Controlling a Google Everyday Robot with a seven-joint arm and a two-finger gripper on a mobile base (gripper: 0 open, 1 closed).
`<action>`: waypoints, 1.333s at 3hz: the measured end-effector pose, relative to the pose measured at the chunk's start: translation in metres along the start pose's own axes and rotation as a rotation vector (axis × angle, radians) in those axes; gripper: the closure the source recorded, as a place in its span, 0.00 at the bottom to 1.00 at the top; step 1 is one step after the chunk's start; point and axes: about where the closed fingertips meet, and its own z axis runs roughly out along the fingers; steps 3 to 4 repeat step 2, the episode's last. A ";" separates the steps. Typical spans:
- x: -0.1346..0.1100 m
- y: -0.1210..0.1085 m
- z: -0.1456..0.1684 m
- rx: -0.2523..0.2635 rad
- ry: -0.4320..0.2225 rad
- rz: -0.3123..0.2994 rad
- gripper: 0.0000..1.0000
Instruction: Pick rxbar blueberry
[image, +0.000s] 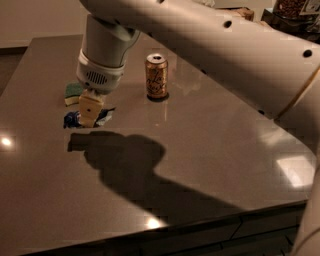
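**Desk:** What do you have in the camera view?

**Operator:** I see a dark brown table (215, 145) with a glossy top. It picks up bright glints near its left edge, near its front edge and on the right. Behind its far edge at the upper left there is a pale wall (40, 17). Dark items stand at the top right, but I cannot make them out. Below the front edge I see dark cabinet fronts (210, 237).

**Desk:** Where is the arm?

**Operator:** The white arm (210, 40) comes in from the right and crosses the top of the view. Its wrist turns down at a slant over the left part of the table. The gripper (89, 116) points down with its tip above the surface.

**Desk:** And the bar?

**Operator:** The rxbar blueberry (71, 119) is held off the table in the gripper. Its blue wrapper shows on both sides of the cream tip.

**Desk:** Does it have a hold on it?

**Operator:** Yes. The tip covers the middle of the bar, and it is clamped.

**Desk:** What is on the surface?

**Operator:** A green-and-yellow sponge (73, 93) sits just behind the bar, partly hidden by the wrist. A gold can (156, 76) stands upright to the right, apart from both. The arm's shadow (130, 167) falls dark across the table in front of the bar.
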 end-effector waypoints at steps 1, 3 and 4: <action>0.011 0.006 -0.055 -0.013 -0.065 -0.074 1.00; 0.010 0.006 -0.056 -0.013 -0.067 -0.080 1.00; 0.010 0.006 -0.056 -0.013 -0.067 -0.080 1.00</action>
